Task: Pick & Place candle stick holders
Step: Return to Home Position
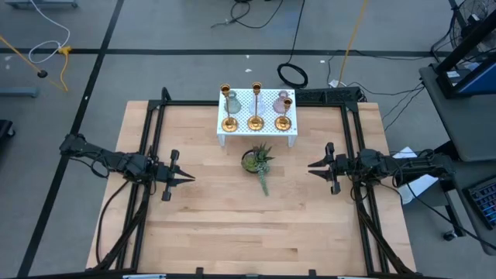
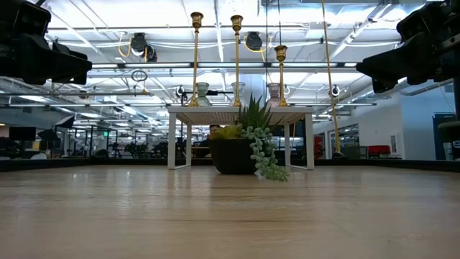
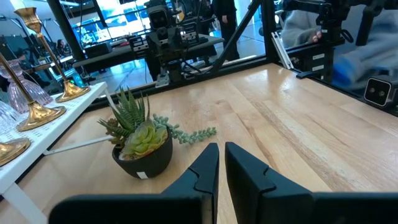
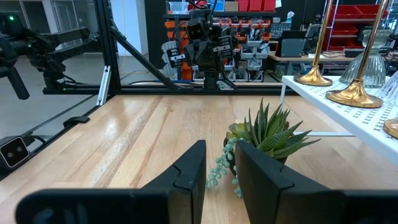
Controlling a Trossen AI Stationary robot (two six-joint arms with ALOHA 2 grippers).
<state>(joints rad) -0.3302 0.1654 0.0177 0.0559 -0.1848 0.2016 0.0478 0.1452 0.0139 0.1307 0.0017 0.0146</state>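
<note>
Three shiny gold candle stick holders [image 1: 256, 105] stand in a row on a small white shelf [image 1: 258, 130] at the back of the wooden tabletop [image 1: 232, 225]. The left hand [image 1: 186, 177] and right hand [image 1: 313, 165] hover apart, both nearly closed, holding nothing.
</note>
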